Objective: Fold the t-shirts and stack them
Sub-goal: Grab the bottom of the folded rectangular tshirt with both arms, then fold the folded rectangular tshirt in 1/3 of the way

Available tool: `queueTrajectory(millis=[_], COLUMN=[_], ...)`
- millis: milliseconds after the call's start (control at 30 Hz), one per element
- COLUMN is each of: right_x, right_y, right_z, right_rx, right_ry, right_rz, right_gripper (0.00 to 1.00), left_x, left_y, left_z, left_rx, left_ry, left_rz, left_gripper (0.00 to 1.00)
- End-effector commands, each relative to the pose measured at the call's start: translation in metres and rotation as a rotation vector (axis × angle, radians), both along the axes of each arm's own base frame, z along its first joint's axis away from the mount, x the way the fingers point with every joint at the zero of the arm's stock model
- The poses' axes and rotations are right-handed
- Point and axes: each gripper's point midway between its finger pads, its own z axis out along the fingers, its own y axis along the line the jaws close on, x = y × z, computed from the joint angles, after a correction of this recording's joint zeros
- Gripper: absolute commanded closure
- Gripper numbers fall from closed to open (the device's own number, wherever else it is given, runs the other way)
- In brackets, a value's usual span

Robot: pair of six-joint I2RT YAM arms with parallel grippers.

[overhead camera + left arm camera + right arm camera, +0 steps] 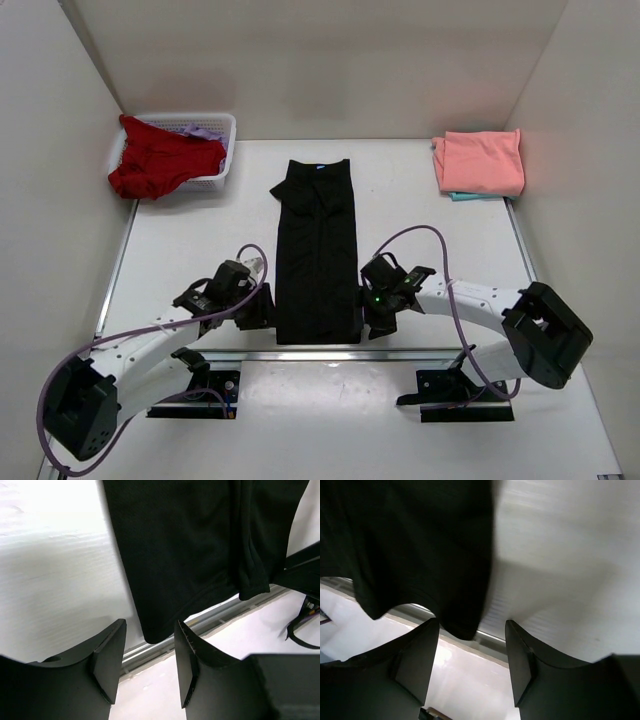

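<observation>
The step in hand looks like the next fold of the black shirt, which lies in a long strip down the middle of the table, collar at 12 o'clock and hem at 6.

The left claw sits at 7 o'clock beside the hem's left corner, jaws half apart and holding nothing. The corner lies just ahead of its gap. The right claw mirrors it at 5 o'clock, also parted and empty, with the right corner just in front.

To do this well, each claw should slide onto its corner and pinch every layer. Both should then lift level and together and carry the hem toward 12 o'clock, so the strip folds square, not skewed.

Counted: one red shirt, draped over one basket at 10 o'clock; one black shirt; one pink shirt, folded at 2 o'clock. A teal edge shows beneath the pink; I cannot tell what it is.
</observation>
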Motion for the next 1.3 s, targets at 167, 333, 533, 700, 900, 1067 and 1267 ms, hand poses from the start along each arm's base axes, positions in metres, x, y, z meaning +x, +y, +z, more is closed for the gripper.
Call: queueTrajectory(millis=[167,333,533,700,900,1067,1267], right_x=[0.006,-0.006,-0.019,-0.023,0.008,0.056,0.129], right_y=[0.029,0.028,0.015,0.018,0.025,0.016,-0.002], right_z=[-0.007,-0.009,-0.005,0.010,0.050,0.069,0.072], right_rx=[0.004,0.002,0.014,0.058,0.122,0.129,0.082], right_ry=[0.006,0.049,0.085,0.119,0.093,0.091,0.073], right_rz=[0.021,0.019,0.002,0.045,0.080,0.064,0.085], right_gripper=[0.53,0.97,1.00,1.00,1.00,1.00,1.00], left_x=[-0.002,-0.018,-0.041,-0.041,0.006,0.065,0.133], left_y=[-0.012,-0.009,0.013,0.007,-0.005,-0.011,-0.018], left_z=[-0.011,-0.026,-0.034,-0.012,0.038,0.071,0.087], left_rx=[0.019,0.060,0.075,0.034,-0.055,-0.035,-0.059], left_ry=[0.015,0.091,0.128,0.133,0.039,-0.056,-0.074], left_rz=[-0.077,-0.135,-0.131,-0.140,-0.078,-0.006,0.080], left_gripper=[0.57,0.98,1.00,1.00,1.00,1.00,1.00])
